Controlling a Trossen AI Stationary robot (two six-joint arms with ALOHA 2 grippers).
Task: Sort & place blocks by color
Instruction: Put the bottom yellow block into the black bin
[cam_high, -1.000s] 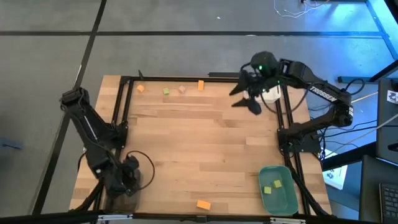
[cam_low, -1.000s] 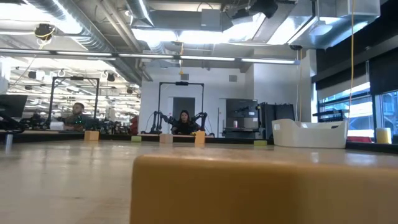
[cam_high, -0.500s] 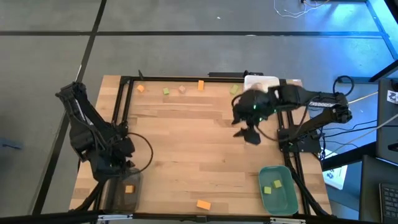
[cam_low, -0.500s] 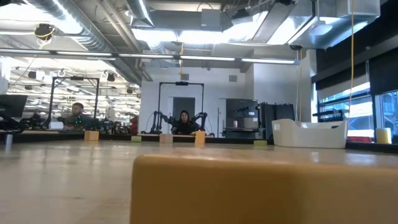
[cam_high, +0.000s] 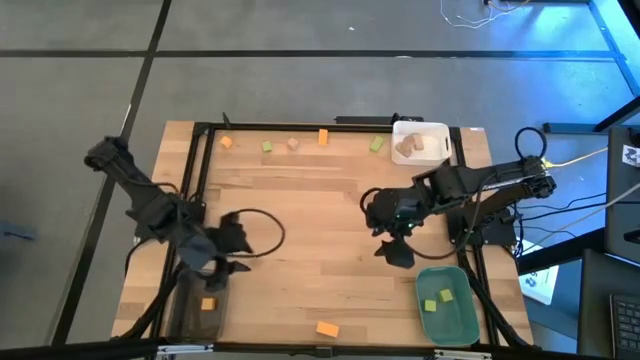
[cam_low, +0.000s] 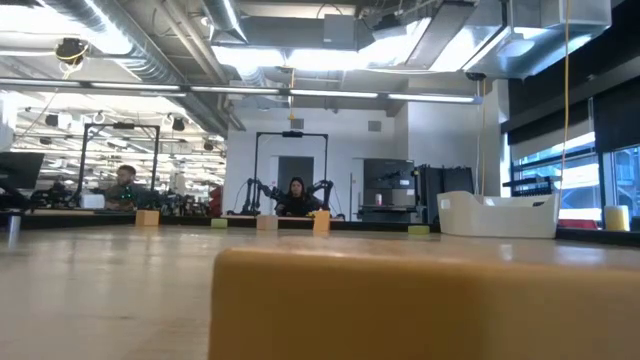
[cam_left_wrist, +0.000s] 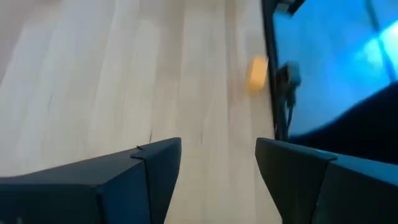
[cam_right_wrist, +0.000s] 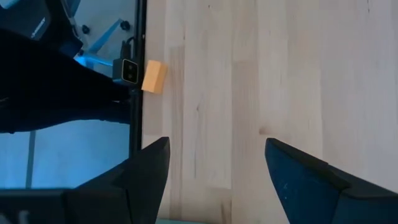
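Wooden table (cam_high: 300, 210): orange block (cam_high: 327, 328) lies at near edge, btwn both arms, left gripper (cam_high: 232, 252) spread & empty, right gripper (cam_high: 393, 238) spread & empty too, prob. about equally near, long axis roughly along that edge.

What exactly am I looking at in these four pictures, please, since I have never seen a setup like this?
It is a wooden table with two dark robot arms sorting small coloured blocks. One camera looks straight down, one sits at table height, and one rides on each wrist. The left gripper hangs over bare wood near the grey tray, which holds an orange block. The right gripper hovers over bare wood near the green tray, which holds two green blocks. A white tray holds tan pieces. Both grippers are open and empty. More blocks line the far edge, and one orange block lies at the near edge.
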